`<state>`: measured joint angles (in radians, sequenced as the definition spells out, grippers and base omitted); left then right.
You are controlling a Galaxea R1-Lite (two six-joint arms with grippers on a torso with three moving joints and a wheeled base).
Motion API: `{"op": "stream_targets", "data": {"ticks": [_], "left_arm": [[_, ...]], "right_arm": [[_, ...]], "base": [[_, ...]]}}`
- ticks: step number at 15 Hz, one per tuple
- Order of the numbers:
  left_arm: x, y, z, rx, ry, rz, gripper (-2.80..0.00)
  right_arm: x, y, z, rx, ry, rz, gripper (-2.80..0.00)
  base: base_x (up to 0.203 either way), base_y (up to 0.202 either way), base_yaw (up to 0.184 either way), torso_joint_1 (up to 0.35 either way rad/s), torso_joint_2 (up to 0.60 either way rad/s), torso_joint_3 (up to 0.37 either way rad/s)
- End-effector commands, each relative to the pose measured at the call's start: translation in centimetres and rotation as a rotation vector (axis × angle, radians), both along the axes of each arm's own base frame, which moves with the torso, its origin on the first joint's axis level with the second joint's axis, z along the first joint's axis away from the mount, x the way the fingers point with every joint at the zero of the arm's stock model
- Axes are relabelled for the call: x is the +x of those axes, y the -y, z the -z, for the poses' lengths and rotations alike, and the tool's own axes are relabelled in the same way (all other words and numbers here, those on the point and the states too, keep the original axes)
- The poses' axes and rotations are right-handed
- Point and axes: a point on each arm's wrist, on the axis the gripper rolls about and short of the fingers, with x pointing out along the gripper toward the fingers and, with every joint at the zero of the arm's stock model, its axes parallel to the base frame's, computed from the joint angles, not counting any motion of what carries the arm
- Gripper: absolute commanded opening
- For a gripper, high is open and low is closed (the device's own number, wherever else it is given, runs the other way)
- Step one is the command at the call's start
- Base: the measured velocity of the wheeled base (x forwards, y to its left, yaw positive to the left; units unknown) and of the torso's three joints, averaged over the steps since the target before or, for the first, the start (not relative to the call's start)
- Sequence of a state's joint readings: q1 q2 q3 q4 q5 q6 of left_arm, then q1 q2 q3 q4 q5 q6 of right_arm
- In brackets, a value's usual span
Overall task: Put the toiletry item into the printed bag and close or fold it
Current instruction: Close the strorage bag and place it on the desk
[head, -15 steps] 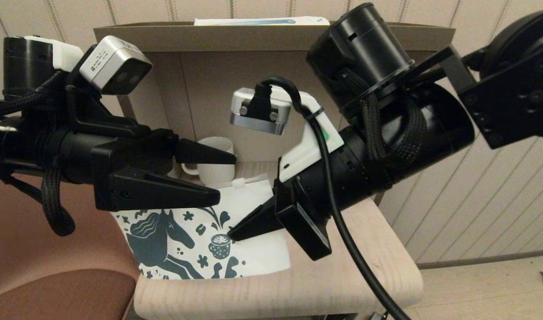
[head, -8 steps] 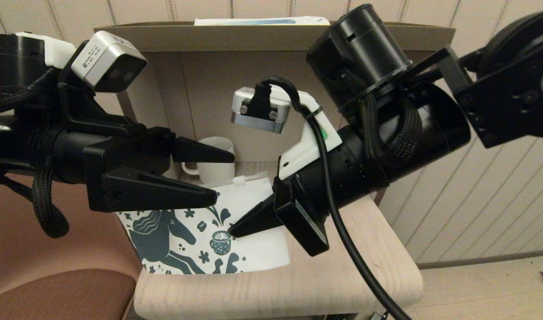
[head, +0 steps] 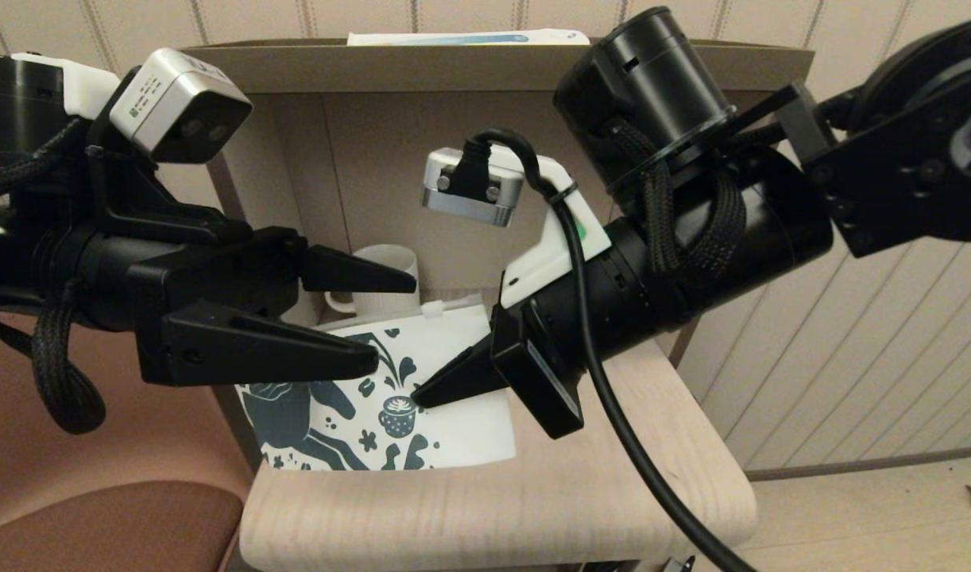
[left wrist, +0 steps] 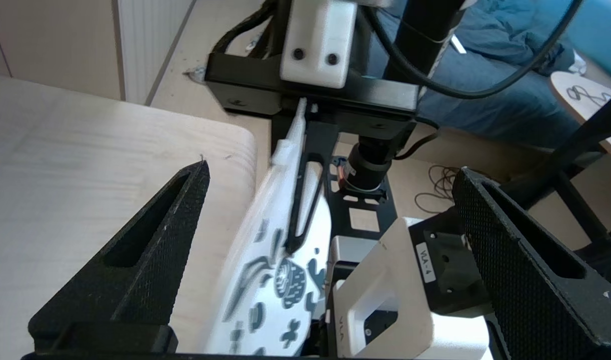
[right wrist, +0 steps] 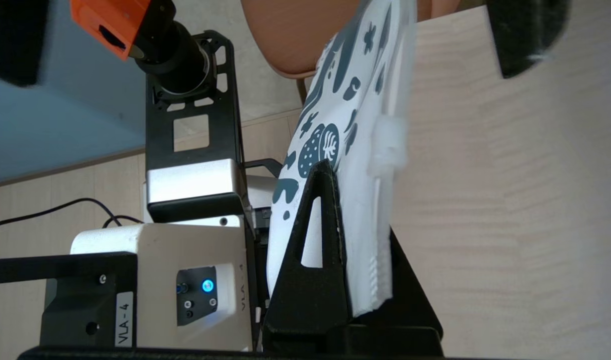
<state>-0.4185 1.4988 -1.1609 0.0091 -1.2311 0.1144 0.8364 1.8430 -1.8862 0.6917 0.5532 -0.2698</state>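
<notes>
Teal-printed white bag [head: 446, 413] held upright over table.

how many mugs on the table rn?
1. The cream mug stands at the back of the table, behind the printed bag. The arms may hide others.

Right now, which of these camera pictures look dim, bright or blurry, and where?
Head view: warm and dim, shadowed under the brown shelf, arms near-black. Left wrist view: bright daylight, the white pouch with teal horse print soft, the open left pincer crisp. Right wrist view: the shut right pincer sharp on the pouch, dark out-of-focus blobs at the corners.
</notes>
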Motion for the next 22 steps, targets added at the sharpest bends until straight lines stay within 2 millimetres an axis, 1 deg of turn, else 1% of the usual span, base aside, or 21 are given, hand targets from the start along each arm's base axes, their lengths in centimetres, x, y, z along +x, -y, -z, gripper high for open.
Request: {"op": "stream_targets", "data": {"ticks": [1, 6, 10, 22], "left_arm": [[-0.2, -0.1, -0.2, -0.005, 0.004, 0.009, 0.0], [-0.4, -0.1, -0.3, -0.014, 0.001, 0.036, 0.0], [-0.4, -0.1, -0.4, -0.021, 0.002, 0.048, 0.0], [-0.3, -0.1, -0.4, -0.021, -0.009, 0.053, 0.0]], "right_arm": [[0.1, -0.1, 0.1, 0.001, 0.0, -0.003, -2.8], [-0.2, -0.1, 0.0, 0.006, -0.026, -0.009, -2.8], [-0.9, -0.9, -0.1, 0.029, -0.071, 0.0, -2.8], [-0.9, -1.4, 0.1, 0.049, -0.071, 0.014, -2.8]], "base": [[0.0, 0.0, 0.0, 0.0, 0.0, 0.0], [0.0, 0.0, 0.0, 0.0, 0.0, 0.0], [0.0, 0.0, 0.0, 0.0, 0.0, 0.0], [0.0, 0.0, 0.0, 0.0, 0.0, 0.0]]}}
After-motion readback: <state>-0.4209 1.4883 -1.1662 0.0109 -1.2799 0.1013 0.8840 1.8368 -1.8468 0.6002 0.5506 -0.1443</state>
